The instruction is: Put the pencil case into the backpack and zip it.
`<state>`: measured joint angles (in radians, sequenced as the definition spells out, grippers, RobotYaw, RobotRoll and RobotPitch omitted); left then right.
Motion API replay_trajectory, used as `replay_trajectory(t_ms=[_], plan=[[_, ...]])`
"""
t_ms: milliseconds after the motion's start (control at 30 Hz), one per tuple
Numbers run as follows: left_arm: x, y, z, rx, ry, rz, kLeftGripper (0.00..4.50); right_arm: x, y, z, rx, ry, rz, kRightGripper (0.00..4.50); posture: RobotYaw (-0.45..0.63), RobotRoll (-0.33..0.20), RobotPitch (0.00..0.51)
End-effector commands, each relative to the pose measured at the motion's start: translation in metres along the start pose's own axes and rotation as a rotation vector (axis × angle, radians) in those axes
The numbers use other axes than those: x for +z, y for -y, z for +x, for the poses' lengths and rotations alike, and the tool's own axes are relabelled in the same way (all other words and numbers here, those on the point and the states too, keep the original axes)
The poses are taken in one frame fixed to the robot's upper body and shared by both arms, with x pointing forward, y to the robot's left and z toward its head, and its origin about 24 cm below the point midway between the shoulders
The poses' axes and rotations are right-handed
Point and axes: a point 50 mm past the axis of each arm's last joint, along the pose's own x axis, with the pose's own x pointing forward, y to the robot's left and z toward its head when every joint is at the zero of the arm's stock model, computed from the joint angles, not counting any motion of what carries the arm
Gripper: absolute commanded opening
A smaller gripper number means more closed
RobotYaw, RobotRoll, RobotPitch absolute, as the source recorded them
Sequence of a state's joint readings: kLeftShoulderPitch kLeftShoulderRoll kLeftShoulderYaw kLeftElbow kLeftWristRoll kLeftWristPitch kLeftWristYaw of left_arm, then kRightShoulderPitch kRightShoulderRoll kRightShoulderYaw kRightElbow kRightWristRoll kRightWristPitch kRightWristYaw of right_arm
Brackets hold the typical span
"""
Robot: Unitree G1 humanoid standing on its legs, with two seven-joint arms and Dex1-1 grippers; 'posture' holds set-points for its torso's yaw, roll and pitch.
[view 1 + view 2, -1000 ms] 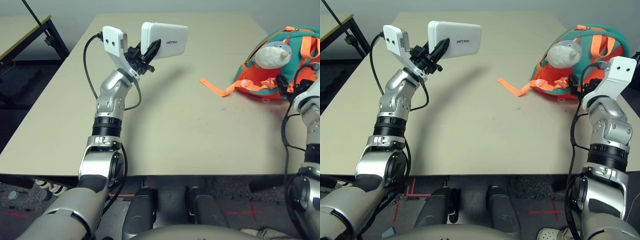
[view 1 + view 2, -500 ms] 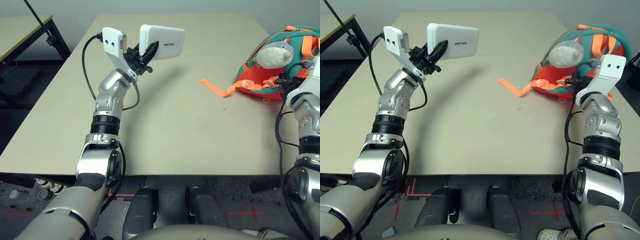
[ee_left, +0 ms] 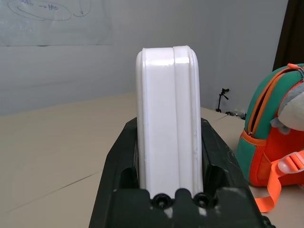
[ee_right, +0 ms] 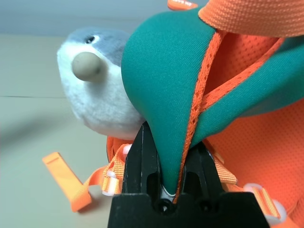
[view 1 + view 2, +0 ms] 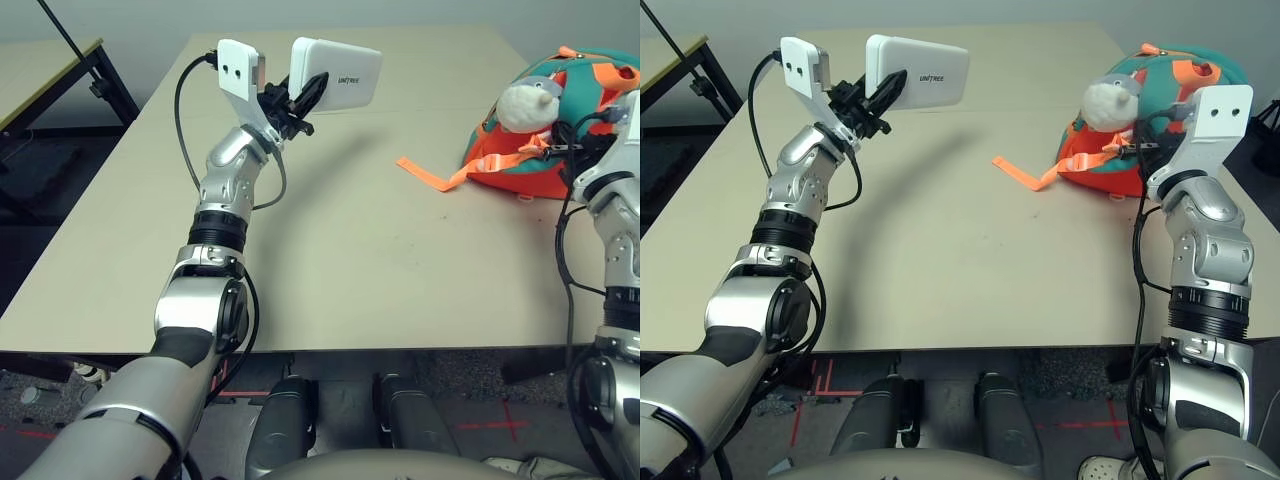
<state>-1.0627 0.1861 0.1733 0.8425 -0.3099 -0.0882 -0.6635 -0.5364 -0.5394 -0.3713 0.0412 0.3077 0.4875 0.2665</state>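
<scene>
My left gripper (image 5: 302,98) is shut on the short end of the white pencil case (image 5: 336,74) and holds it up in the air over the table's far left. In the left wrist view the pencil case (image 3: 168,109) stands on edge between the black fingers (image 3: 116,166). The orange and teal backpack (image 5: 520,165) sits at the table's right, and its grey-white plush charm (image 5: 525,100) faces me. My right gripper (image 5: 1143,150) is shut on a teal padded strap (image 4: 166,80) of the backpack, orange-edged, just beside the plush (image 4: 95,90).
A loose orange strap (image 5: 430,172) trails from the backpack onto the beige table (image 5: 350,260). A second table (image 5: 45,65) with a black stand is off to the far left. The table's near edge runs beneath my arms.
My right gripper has shut on the backpack's teal strap and pulled that side upward. The left arm has shifted the pencil case a little, at about the same height.
</scene>
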Motion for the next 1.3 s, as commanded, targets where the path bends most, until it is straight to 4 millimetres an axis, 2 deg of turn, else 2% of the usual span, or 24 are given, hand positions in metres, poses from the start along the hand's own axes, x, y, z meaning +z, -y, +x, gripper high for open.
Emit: replay_trajectory(t_ms=[33,200,333,533,667,867,1033,1300], plan=[[0.013,0.001,0.007,-0.024,0.042,0.042,1.44,0.035,-0.018,-0.005,0.067,0.131,-0.003,0.16,-0.09,0.000,0.068],[0.012,-0.001,0.006,-0.024,0.037,0.045,1.44,0.052,-0.037,-0.011,0.141,0.177,0.011,0.16,-0.10,0.000,0.068],[0.012,-0.003,0.005,-0.027,0.034,0.047,1.44,0.057,-0.053,-0.017,0.188,0.187,0.038,0.16,-0.10,0.000,0.068],[0.017,-0.008,0.003,-0.025,0.036,0.054,1.44,0.051,-0.093,-0.034,0.295,0.176,0.133,0.16,-0.11,0.000,0.065],[0.023,-0.014,-0.001,-0.028,0.040,0.064,1.44,0.037,-0.113,-0.051,0.354,0.126,0.201,0.16,-0.11,0.000,0.064],[0.038,-0.020,-0.013,-0.179,0.044,-0.020,1.44,0.013,-0.115,-0.074,0.417,0.029,0.216,0.15,-0.12,0.000,0.070],[0.063,-0.030,-0.023,-0.289,0.057,-0.136,1.44,-0.003,-0.106,-0.089,0.480,-0.064,0.183,0.15,-0.11,0.000,0.076],[0.083,-0.027,-0.030,-0.508,-0.039,-0.222,1.44,-0.012,-0.090,-0.094,0.492,-0.131,0.133,0.15,-0.11,0.000,0.075]])
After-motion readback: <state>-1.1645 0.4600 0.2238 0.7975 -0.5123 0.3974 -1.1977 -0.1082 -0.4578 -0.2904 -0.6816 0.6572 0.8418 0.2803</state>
